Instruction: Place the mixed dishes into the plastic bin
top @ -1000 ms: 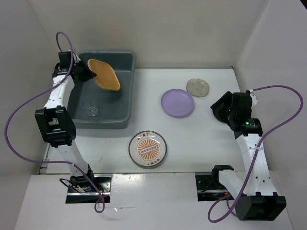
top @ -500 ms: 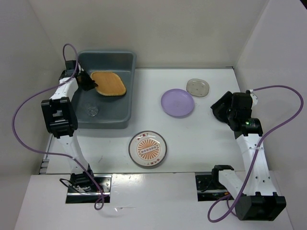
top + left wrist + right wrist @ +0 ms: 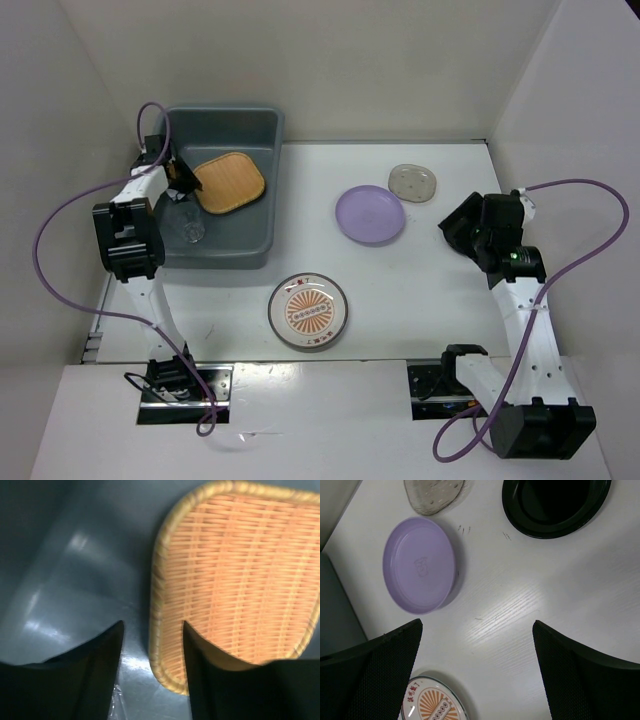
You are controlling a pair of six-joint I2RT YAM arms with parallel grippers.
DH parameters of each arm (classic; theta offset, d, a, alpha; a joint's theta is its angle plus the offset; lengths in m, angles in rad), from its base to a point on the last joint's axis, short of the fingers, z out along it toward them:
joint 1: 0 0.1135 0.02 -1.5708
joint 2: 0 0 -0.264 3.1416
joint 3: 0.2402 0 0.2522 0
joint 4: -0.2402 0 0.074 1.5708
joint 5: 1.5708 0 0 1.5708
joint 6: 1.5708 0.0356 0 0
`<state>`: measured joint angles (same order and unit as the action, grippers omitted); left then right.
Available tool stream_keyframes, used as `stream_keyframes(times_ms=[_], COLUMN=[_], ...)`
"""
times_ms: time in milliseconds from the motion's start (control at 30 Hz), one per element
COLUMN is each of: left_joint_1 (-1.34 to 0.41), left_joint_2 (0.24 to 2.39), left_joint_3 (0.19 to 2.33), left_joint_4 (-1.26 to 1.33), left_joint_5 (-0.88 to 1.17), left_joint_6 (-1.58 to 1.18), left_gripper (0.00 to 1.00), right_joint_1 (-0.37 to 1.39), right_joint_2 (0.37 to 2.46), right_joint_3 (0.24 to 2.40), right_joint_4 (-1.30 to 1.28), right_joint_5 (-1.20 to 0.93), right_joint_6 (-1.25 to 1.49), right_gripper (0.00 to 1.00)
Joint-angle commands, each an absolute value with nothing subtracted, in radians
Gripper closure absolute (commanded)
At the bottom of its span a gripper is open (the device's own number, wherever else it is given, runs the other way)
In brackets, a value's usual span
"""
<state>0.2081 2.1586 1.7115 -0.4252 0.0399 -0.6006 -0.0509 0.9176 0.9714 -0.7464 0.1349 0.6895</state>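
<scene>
The left tool [image 3: 152,625] is seen spread open inside the plastic bin [image 3: 255,130], which is set at ten o'clock on the desk [image 3: 420,290]. Nothing is gripped. The tan woven plate [image 3: 240,580] is laid within the bin, with the tool at its nine o'clock edge. A small glass cup [image 3: 192,231] is seen at seven o'clock of that plate. The right tool [image 3: 477,625] is held open and empty over the desk, where the lavender plate [image 3: 370,214], translucent dish [image 3: 412,182], patterned plate [image 3: 308,311] and black dish [image 3: 552,502] are seen.
</scene>
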Motion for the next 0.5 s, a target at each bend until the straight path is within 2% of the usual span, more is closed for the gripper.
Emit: stream_keyframes(times_ms=[0,100,267,367,467], left_joint_1=[0.207,0.207,0.173,0.16,0.127], left_joint_2=[2.151,2.071,1.751,1.686,1.64], left_joint_3=[1.718,1.692,1.609,1.713,1.723], left_joint_4=[-0.419,-0.358,-0.129,-0.191,-0.239], left_joint_5=[-0.034,-0.034,-0.032,0.139,0.346], left_joint_6=[-0.588,-0.577,-0.522,-0.483,-0.5], left_gripper=[0.4,0.29,0.15,0.1,0.1], right_joint_1=[-0.058,-0.058,-0.058,-0.058,-0.058], right_joint_2=[0.919,0.919,0.928,0.937,0.946], right_joint_3=[0.965,0.965,0.965,0.956,0.956], right_joint_4=[-0.707,-0.707,-0.698,-0.689,-0.68], right_joint_5=[0.14,0.13,0.112,0.112,0.101], right_joint_6=[0.675,0.666,0.657,0.657,0.657], right_gripper=[0.05,0.05,0.05,0.05,0.05])
